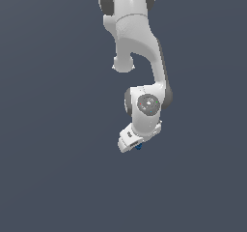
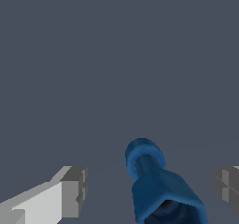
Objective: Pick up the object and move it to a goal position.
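One small blue object [image 2: 158,185] is all the scene offers besides the arm; no containers show in either view, so nothing is held in anything. In the wrist view the object lies between the two grey pads [image 2: 74,190], well apart from each, so the gripper [image 2: 149,192] stands spread wide and grasps nothing. In the exterior view the object [image 1: 139,147] is only a blue speck just at the tip of the gripper [image 1: 130,143], on the exterior view's right of it, over plain dark ground.

Seen close, the object has a rounded knob at its far end, a narrow neck, and a body that flares wider toward the camera, with what looks like a dark hollow at the near end. It is probably light and stiff, given how small it is beside the arm. The smooth, curved skin could slip, and the taper could squeeze it out of a pinch. My judgement: take hold across the wider flared body, where the sides give the pads more to bear on, rather than on the knob or neck.
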Tool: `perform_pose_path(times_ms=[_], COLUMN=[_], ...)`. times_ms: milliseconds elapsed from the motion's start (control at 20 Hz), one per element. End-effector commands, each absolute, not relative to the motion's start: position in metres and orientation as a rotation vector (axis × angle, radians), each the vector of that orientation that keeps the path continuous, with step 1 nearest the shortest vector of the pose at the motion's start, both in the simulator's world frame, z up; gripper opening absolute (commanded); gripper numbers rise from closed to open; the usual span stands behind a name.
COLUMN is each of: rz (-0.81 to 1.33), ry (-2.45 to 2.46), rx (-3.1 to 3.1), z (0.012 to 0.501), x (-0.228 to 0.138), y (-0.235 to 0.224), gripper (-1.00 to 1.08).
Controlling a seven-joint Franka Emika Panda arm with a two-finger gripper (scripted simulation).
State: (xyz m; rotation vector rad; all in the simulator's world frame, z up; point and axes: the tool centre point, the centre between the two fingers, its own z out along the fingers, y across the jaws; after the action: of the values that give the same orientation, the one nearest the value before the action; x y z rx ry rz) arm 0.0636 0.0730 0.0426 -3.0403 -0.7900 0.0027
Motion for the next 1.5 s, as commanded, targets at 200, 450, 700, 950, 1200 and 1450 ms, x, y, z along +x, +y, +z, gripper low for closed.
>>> perform_pose_path(times_ms=[200,450,700,950,1200,1450], rz=[0.000,0.000,0.000,0.000,0.000,0.000], ry=[-0.790,-0.790,-0.790,-0.790,-0.790,-0.791], rx=[-3.041,-3.041,-3.041,-3.041,-3.041,-3.040], z=[0.043,0.043,0.049,0.073,0.113,0.163], x=[0.065,0.065,0.065,0.067,0.071,0.077], y=[0.073,0.073,0.075,0.082,0.095,0.111], gripper=[-1.00,-1.00,-1.00,-1.00,-1.00,-1.00])
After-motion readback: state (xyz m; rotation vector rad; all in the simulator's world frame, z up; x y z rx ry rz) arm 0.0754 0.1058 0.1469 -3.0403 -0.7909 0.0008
